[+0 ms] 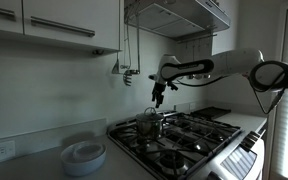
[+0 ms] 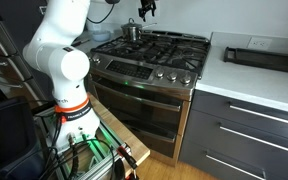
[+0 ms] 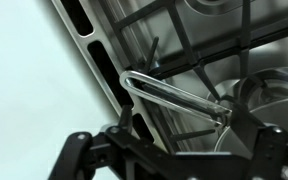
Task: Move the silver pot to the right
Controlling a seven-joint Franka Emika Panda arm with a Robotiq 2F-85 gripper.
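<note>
One end effector [image 1: 158, 100], jaws wide apart, empty, above the silver pot [image 1: 149, 124].

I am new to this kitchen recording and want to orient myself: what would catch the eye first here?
The white arm fills the foreground in an exterior view, its gripper hanging over the pot on the stove. In the wrist view, the pot's looped handle shines against the dark grates. White bowls sit on the counter beside the stove.

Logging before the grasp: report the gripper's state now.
Gripper: looks open, holding nothing, above the silver pot.
</note>
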